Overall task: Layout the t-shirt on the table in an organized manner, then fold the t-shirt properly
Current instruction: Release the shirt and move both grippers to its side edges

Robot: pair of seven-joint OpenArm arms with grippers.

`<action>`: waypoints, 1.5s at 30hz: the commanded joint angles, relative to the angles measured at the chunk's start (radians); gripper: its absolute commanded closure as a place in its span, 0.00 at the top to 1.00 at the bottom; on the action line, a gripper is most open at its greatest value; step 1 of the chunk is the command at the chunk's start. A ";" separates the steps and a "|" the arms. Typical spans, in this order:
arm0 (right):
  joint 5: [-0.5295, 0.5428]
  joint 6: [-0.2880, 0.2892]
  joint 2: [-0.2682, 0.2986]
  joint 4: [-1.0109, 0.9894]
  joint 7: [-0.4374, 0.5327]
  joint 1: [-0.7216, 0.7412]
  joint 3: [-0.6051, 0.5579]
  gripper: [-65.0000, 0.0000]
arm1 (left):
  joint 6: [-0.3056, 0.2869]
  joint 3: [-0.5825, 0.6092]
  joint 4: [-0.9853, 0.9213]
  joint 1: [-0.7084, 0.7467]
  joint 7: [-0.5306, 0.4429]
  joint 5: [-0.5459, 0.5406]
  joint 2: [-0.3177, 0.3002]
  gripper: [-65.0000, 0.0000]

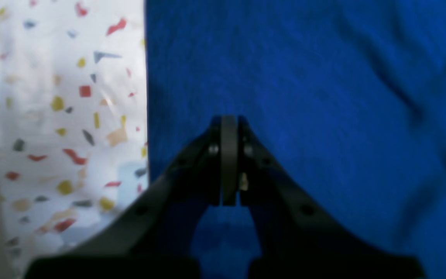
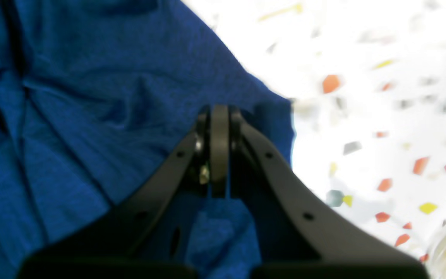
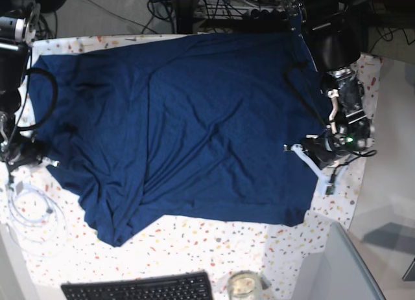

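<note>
STEP: layout, not yet folding | SHIRT: t-shirt (image 3: 188,125) spread across counter (image 3: 214,245), near-left corner bunched | LEFT gripper (image 1: 229,122): jaws pressed together over right edge | RIGHT gripper (image 2: 219,110): jaws pressed together at left edge, grip uncertain | NEXT: smooth near-left corner flat.

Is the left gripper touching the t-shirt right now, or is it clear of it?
Cannot tell. In the left wrist view the left gripper, jaws shut, lies over the t-shirt, but neither contact nor gap shows plainly.
</note>
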 commanded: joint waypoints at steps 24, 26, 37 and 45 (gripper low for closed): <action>-0.003 -0.004 0.062 -0.436 0.401 0.149 -0.053 0.01 | 0.134 0.121 -0.817 -0.388 -0.540 0.014 -0.032 0.00; -0.003 -0.004 0.064 -0.427 0.403 0.155 -0.053 0.01 | 0.134 0.119 -0.784 -0.393 -0.539 0.013 -0.032 0.00; 0.006 -0.004 0.073 0.228 0.122 -0.048 -0.037 0.01 | 0.134 0.117 -0.079 -0.167 -0.126 -0.197 -0.068 0.00; 0.006 -0.004 -0.030 0.581 -0.027 -0.280 -0.014 0.01 | 0.134 0.121 0.354 0.276 0.029 -0.335 -0.054 0.00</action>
